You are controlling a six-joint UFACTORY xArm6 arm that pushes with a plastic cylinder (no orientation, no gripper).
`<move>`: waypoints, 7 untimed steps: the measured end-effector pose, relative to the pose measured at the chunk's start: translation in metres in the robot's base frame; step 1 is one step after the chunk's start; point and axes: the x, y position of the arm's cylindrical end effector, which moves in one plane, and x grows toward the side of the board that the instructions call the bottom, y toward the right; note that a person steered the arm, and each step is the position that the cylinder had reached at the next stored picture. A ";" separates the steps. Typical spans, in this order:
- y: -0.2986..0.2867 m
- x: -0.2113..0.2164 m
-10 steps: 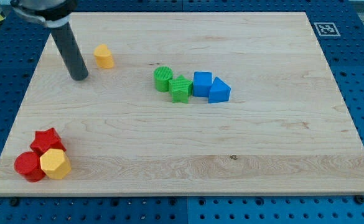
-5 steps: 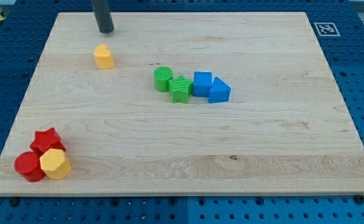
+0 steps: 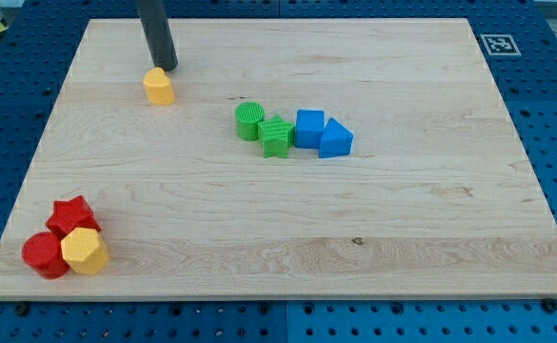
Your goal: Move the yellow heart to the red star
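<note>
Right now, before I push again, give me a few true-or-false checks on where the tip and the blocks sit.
1. My tip sits just above the yellow heart, on the view's top side. True.
2. The red star is at the view's top right. False: it is at the bottom left.
3. A yellow hexagon block touches the red star. True.
4. The green cylinder lies right of the blue cube. False: it lies to its left.
5. The yellow heart touches the red star. False: they are far apart.
</note>
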 end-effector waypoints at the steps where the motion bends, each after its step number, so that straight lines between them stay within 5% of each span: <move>1: -0.005 0.022; 7: -0.036 0.134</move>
